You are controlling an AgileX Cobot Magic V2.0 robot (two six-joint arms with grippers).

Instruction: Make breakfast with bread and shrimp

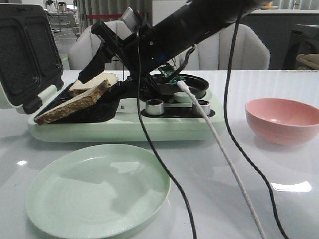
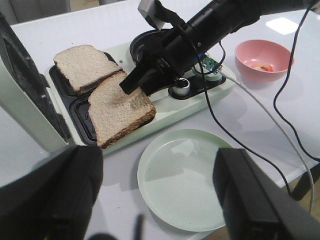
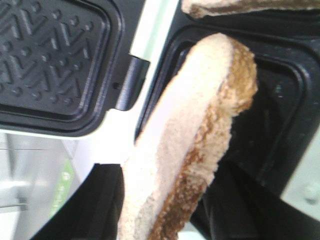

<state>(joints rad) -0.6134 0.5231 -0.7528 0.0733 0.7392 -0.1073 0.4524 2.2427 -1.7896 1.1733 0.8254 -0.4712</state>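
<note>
Two bread slices lie in the open sandwich maker [image 1: 124, 128]. My right gripper [image 1: 102, 83] reaches in from the right and is shut on the near slice of bread [image 1: 75, 102], holding its edge so that the slice tilts up from the black tray. It also shows in the left wrist view [image 2: 120, 107] and between the fingers in the right wrist view [image 3: 190, 135]. The far slice [image 2: 82, 65] lies flat. Shrimp [image 2: 262, 66] lie in the pink bowl [image 2: 250, 50]. My left gripper [image 2: 155, 200] hangs open and empty above the pale green plate [image 2: 185, 175].
The maker's lid [image 1: 25, 50] stands open at the left. A round black pan [image 1: 194, 85] and metal knobs [image 1: 154, 107] sit on the maker's right half. Black and white cables [image 1: 224, 154] trail across the table between the plate [image 1: 99, 189] and the bowl [image 1: 284, 119].
</note>
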